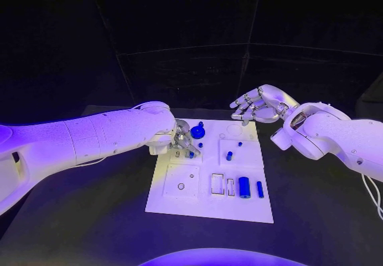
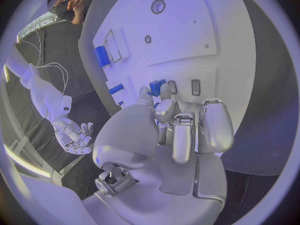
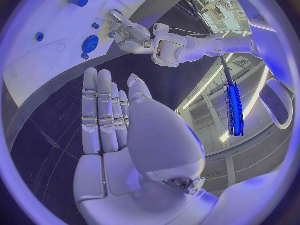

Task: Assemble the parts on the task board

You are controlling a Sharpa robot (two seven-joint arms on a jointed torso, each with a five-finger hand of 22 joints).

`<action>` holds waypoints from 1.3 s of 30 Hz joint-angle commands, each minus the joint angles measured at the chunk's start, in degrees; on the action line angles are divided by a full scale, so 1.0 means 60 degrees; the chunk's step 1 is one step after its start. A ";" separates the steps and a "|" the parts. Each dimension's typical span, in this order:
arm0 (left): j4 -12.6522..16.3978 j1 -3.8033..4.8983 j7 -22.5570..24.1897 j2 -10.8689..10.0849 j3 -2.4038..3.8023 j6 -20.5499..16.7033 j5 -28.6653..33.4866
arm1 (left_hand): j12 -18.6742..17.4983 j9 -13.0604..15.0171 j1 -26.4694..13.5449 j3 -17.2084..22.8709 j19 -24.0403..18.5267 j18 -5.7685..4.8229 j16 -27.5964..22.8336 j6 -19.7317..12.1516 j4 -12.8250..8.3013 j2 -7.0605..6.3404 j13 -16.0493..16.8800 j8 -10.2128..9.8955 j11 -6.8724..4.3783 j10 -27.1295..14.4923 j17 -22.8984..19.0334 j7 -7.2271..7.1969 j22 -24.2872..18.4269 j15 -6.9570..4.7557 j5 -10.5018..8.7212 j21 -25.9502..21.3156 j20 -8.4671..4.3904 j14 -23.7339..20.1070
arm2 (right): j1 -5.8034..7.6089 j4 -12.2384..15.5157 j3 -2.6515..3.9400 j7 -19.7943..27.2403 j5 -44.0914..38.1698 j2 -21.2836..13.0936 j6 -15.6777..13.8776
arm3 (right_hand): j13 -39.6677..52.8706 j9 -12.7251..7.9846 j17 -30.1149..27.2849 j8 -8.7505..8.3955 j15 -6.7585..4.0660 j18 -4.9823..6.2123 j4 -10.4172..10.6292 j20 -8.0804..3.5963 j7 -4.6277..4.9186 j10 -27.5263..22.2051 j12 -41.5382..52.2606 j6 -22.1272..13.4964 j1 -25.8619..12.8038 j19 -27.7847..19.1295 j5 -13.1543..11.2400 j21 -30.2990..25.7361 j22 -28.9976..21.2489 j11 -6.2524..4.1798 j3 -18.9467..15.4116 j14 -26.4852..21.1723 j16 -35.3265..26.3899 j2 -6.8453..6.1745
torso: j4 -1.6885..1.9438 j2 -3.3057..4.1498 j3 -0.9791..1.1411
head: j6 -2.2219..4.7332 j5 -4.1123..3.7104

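- Blue-violet light over the whole scene; surround beyond the black worktop (image 1: 72, 221) v. dark, nearly black.
- White rectangular task board (image 1: 180, 204) is the brightest area in head view, slightly washed out; small blue parts on it read clearly.
- White left arm (image 1: 79, 141) & white right arm (image 1: 343, 138) pick up strong violet sheen, w/ soft highlights on top.
- Silver many-fingered left hand (image 1: 182, 141) casts a shadow on the board beside it.
- Wrist views: heavy fisheye, board edges bend, dark frame round the circle, pale glare ring at rim.
- Right wrist view: bright blue strip light (image 3: 232, 105) in room; silver right hand (image 3: 115, 120) evenly lit, sharp.
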 commanded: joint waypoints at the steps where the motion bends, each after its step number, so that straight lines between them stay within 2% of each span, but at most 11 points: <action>1: 0.0032 0.0017 -0.0017 0.0018 0.0003 0.0147 -0.0060 | 0.0031 0.0016 0.0120 0.0039 -0.0082 -0.0136 0.0029 -0.0080 -0.0050 0.0011 -0.0007 0.0042 0.0019 -0.0011 0.2514 -0.0021 0.0017 -0.0031 -0.0028 0.0069 0.0003 0.1008 | 0.0022 -0.0051 0.0005 0.0056 -0.0036 0.0046 0.0045 | -0.0013 -0.0015 0.0016 0.0056 0.0012 0.0030 0.0033 0.0020 0.0000 0.0051 -0.0047 -0.0057 0.0084 0.0074 0.0064 -0.0033 -0.0013 0.0022 0.0036 0.0012 -0.0035 -0.0003 | 0.0006 0.0003 0.0004 | -0.0032 0.0000; 5: 0.0036 0.0017 -0.0021 0.0023 0.0003 0.0102 -0.0056 | 0.0031 0.0020 0.0134 0.0055 -0.0080 -0.0138 0.0029 -0.0082 -0.0061 0.0019 -0.0005 0.0045 0.0019 -0.0011 0.2514 -0.0021 0.0028 -0.0030 -0.0028 0.0076 0.0004 0.1008 | 0.0021 -0.0146 0.0005 0.0065 -0.0039 0.0121 0.0057 | -0.0054 -0.0015 0.0017 0.0063 0.0018 0.0028 0.0044 0.0024 0.0005 0.0050 -0.0062 -0.0061 0.0085 0.0074 0.0065 -0.0057 -0.0027 0.0028 0.0039 0.0007 -0.0062 -0.0006 | 0.0000 -0.0002 0.0005 | -0.0050 -0.0006; 7: 0.0034 0.0017 -0.0025 0.0020 0.0003 0.0037 -0.0029 | 0.0028 0.0047 0.0323 0.0258 -0.0088 -0.0138 0.0029 -0.0099 -0.0174 0.0195 -0.0006 0.0064 0.0003 -0.0015 0.2514 -0.0042 0.0043 -0.0038 -0.0026 0.0086 0.0004 0.1008 | 0.0021 -0.0181 0.0004 0.0065 -0.0039 0.0147 0.0064 | -0.0061 -0.0015 0.0017 0.0063 0.0019 0.0028 0.0045 0.0024 0.0005 0.0049 -0.0064 -0.0062 0.0085 0.0074 0.0065 -0.0061 -0.0029 0.0029 0.0040 0.0006 -0.0066 -0.0007 | 0.0006 0.0000 0.0003 | -0.0063 -0.0012; 11: 0.0046 0.0016 -0.0112 0.0001 0.0003 -0.0303 0.0135 | -0.0044 0.0052 0.1277 0.1189 -0.0129 -0.0121 0.0029 -0.0298 -0.0767 0.0815 -0.0043 -0.0015 -0.0084 -0.0083 0.2514 -0.0134 0.0026 -0.0117 -0.0016 0.0073 -0.0054 0.1008 | 0.0020 -0.0259 0.0004 0.0000 -0.0040 0.0197 0.0052 | -0.0186 -0.0019 0.0021 0.0068 0.0037 0.0022 0.0073 0.0036 0.0024 0.0034 -0.0111 -0.0101 0.0107 0.0060 0.0210 -0.0137 -0.0072 0.0050 0.0074 -0.0027 -0.0152 -0.0003 | 0.0003 0.0003 0.0006 | -0.0155 -0.0007; 16: 0.0113 0.0016 -0.0149 -0.0047 0.0003 -0.0532 0.0198 | -0.0181 0.0035 0.1883 0.2103 -0.0162 -0.0121 0.0029 -0.0484 -0.1327 0.0911 -0.0123 -0.0119 -0.0087 -0.0199 0.2514 -0.0115 0.0021 -0.0131 -0.0011 0.0063 -0.0090 0.1008 | 0.0019 -0.0340 0.0003 -0.0046 -0.0030 0.0234 0.0058 | -0.0286 -0.0020 0.0031 0.0074 0.0045 0.0022 0.0087 0.0040 0.0037 0.0036 -0.0137 -0.0132 0.0141 0.0061 0.0410 -0.0187 -0.0100 0.0059 0.0109 -0.0042 -0.0210 -0.0024 | 0.0007 0.0010 -0.0002 | -0.0146 -0.0013; 21: 0.0216 0.0015 -0.0126 -0.0133 0.0004 -0.0671 0.0243 | -0.0249 0.0083 0.1458 0.3416 -0.0191 -0.0119 0.0029 -0.0500 -0.1529 0.0480 -0.0164 -0.0116 -0.0045 -0.0190 0.2514 -0.0049 0.0053 -0.0067 0.0015 0.0069 -0.0043 0.1008 | 0.0018 -0.0403 0.0002 -0.0060 -0.0018 0.0261 0.0064 | -0.0324 -0.0020 0.0036 0.0079 0.0047 0.0022 0.0095 0.0042 0.0040 0.0037 -0.0147 -0.0140 0.0150 0.0064 0.0450 -0.0204 -0.0110 0.0063 0.0124 -0.0043 -0.0230 -0.0031 | 0.0016 -0.0009 -0.0004 | -0.0155 -0.0008; 22: 0.0236 0.0015 -0.0122 -0.0151 0.0004 -0.0689 0.0260 | -0.0261 0.0105 0.1264 0.3891 -0.0196 -0.0123 0.0029 -0.0519 -0.1597 0.0243 -0.0173 -0.0109 -0.0019 -0.0186 0.2514 -0.0064 0.0064 -0.0063 0.0048 0.0071 -0.0027 0.1008 | 0.0018 -0.0414 0.0002 -0.0060 -0.0012 0.0266 0.0066 | -0.0324 -0.0020 0.0036 0.0079 0.0047 0.0022 0.0095 0.0042 0.0040 0.0037 -0.0147 -0.0140 0.0150 0.0064 0.0450 -0.0204 -0.0110 0.0063 0.0124 -0.0043 -0.0230 -0.0031 | 0.0022 -0.0010 -0.0002 | -0.0153 -0.0005; 23: 0.0258 0.0015 -0.0119 -0.0171 0.0005 -0.0709 0.0275 | -0.0287 0.0188 0.0604 0.5401 -0.0209 -0.0121 0.0029 -0.0522 -0.1730 -0.0393 -0.0192 -0.0052 0.0005 -0.0156 0.2514 -0.0041 0.0098 -0.0035 0.0024 0.0076 -0.0001 0.1008 | 0.0018 -0.0422 0.0002 -0.0060 -0.0008 0.0269 0.0067 | -0.0337 -0.0020 0.0038 0.0080 0.0049 0.0022 0.0101 0.0042 0.0042 0.0036 -0.0150 -0.0144 0.0148 0.0065 0.0459 -0.0209 -0.0113 0.0065 0.0128 -0.0044 -0.0236 -0.0031 | 0.0025 -0.0011 -0.0001 | -0.0152 -0.0003; 25: 0.0336 0.0015 -0.0103 -0.0242 0.0006 -0.0781 0.0310 | -0.0268 0.0289 0.0082 0.6497 -0.0212 -0.0108 0.0029 -0.0503 -0.1781 -0.0789 -0.0181 0.0057 0.0014 -0.0120 0.2514 -0.0015 0.0119 -0.0033 -0.0069 0.0074 -0.0013 0.1008 | 0.0018 -0.0448 0.0002 -0.0059 0.0004 0.0281 0.0072 | -0.0345 -0.0020 0.0039 0.0081 0.0050 0.0021 0.0105 0.0043 0.0043 0.0035 -0.0152 -0.0146 0.0147 0.0065 0.0466 -0.0213 -0.0115 0.0066 0.0130 -0.0045 -0.0241 -0.0031 | 0.0033 -0.0019 0.0002 | -0.0144 0.0001; 31: 0.0551 0.0015 -0.0041 -0.0435 0.0008 -0.1037 0.0348 | -0.0271 0.0463 -0.0494 0.7826 -0.0213 -0.0114 0.0029 -0.0528 -0.1954 -0.1252 -0.0200 0.0237 0.0007 -0.0075 0.2514 -0.0024 0.0144 -0.0037 -0.0033 0.0065 0.0008 0.1008 | 0.0017 -0.0498 0.0001 -0.0057 0.0044 0.0277 0.0089 | -0.0392 -0.0020 0.0046 0.0087 0.0059 0.0018 0.0146 0.0050 0.0049 0.0037 -0.0161 -0.0156 0.0114 0.0070 0.0493 -0.0235 -0.0127 0.0074 0.0141 -0.0044 -0.0264 -0.0028 | 0.0045 -0.0026 -0.0004 | -0.0104 -0.0030; 39: 0.0890 0.0010 0.0161 -0.0695 0.0006 -0.1576 0.0356 | -0.0257 0.0532 -0.0601 0.8198 -0.0205 -0.0117 0.0029 -0.0545 -0.2092 -0.1451 -0.0186 0.0305 -0.0011 -0.0037 0.2514 -0.0033 0.0168 -0.0041 -0.0033 0.0070 0.0008 0.1008 | 0.0017 -0.0521 0.0000 -0.0047 0.0068 0.0266 0.0103 | -0.0438 -0.0019 0.0053 0.0095 0.0067 0.0017 0.0189 0.0058 0.0054 0.0037 -0.0168 -0.0165 0.0080 0.0076 0.0510 -0.0258 -0.0141 0.0079 0.0152 -0.0042 -0.0286 -0.0025 | 0.0011 -0.0004 -0.0001 | -0.0090 0.0016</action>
